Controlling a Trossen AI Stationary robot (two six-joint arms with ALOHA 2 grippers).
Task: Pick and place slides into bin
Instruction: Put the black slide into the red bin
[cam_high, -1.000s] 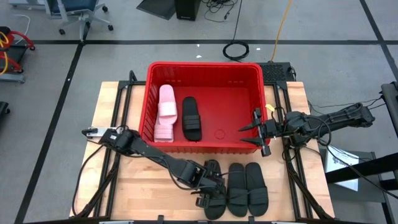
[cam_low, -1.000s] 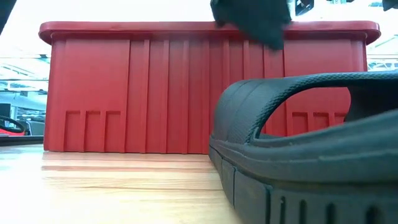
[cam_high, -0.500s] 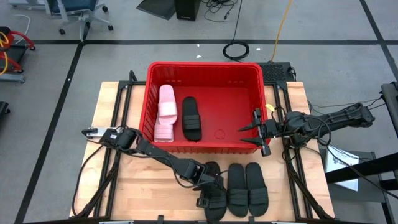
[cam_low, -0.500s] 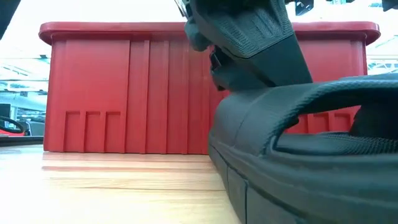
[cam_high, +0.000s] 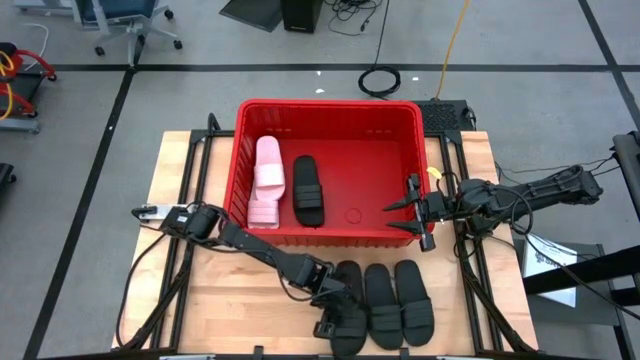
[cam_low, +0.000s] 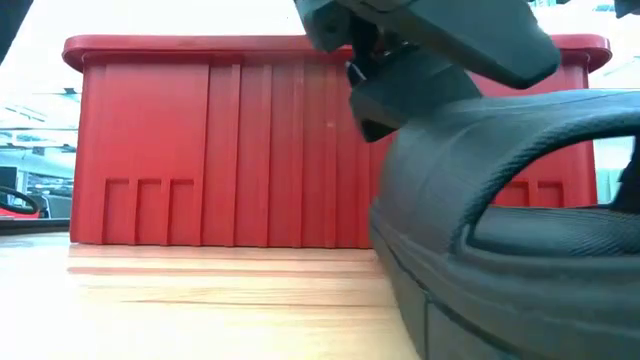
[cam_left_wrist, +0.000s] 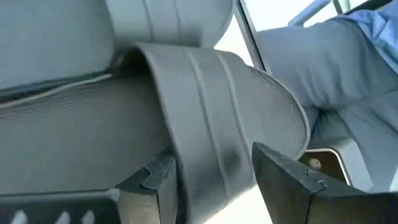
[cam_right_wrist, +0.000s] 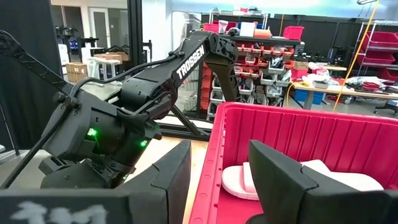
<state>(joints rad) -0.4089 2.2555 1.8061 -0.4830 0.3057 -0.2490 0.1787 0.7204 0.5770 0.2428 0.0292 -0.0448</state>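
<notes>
Red plastic walls of the bin (cam_high: 330, 108) rise at the far half of the wooden table (cam_high: 230, 295), leaving a bare strip of wood between the tub's near wall and the table's front edge. Inside, two pinkish-white slides (cam_high: 266, 180) lie along the left wall with one black slide (cam_high: 308, 190) just beside them; most of the tub's floor stays open. Three black slides (cam_high: 385, 303) sit side by side on the front strip, close to the near edge. The left gripper (cam_high: 343, 298) is down over the leftmost black slide (cam_high: 347, 305) of that row, its fingers (cam_left_wrist: 283, 171) parted on either side of the wide ribbed strap (cam_left_wrist: 211, 118), one pad against the strap's edge; a firm clamp cannot be told. In the low view that sandal fills the lower right of the frame before the tub's ribbed front wall. The right gripper (cam_high: 415, 210) hangs at the bin's right rim, fingers spread and holding nothing, pointed in over the tub.
</notes>
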